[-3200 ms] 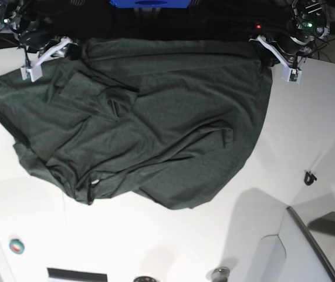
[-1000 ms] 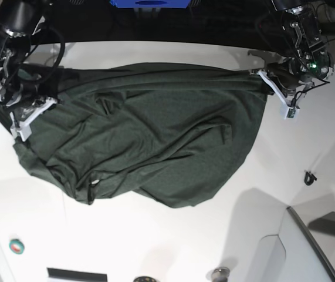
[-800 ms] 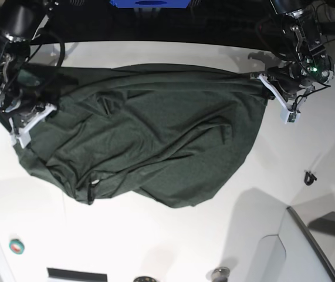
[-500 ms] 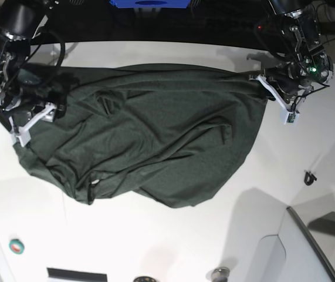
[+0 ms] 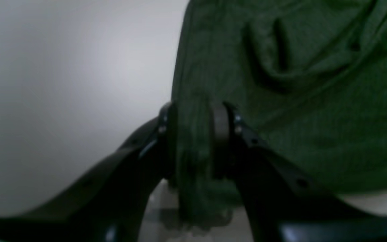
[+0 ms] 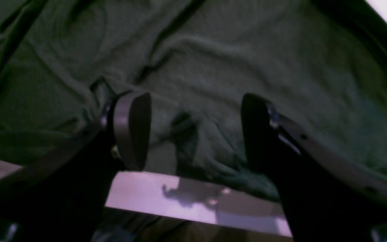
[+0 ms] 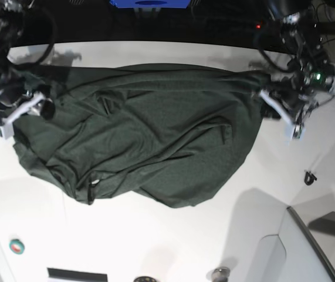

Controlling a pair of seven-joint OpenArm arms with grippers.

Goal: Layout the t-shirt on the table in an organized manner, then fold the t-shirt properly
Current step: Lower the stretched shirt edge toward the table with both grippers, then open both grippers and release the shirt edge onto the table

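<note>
the table [image 7: 155,247] is wide and white; the t-shirt [image 7: 149,141] sprawls rumpled across its middle toward twelve o'clock, so the laying-out step looks unfinished; at three o'clock the left gripper [image 5: 193,134] has its jaws part open and empty above a bunched hem; at nine o'clock the right gripper [image 6: 195,131] gapes empty over cloth; next, each likely needs a firm edge hold to pull the shirt flat.

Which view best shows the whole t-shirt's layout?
The base view: the t-shirt shows complete, wrinkled and bunched on the table. The left wrist view shows only part of it, beyond and beside the left pincer's fingers; the right wrist view shows wrinkled cloth beneath the open right pincer.
</note>
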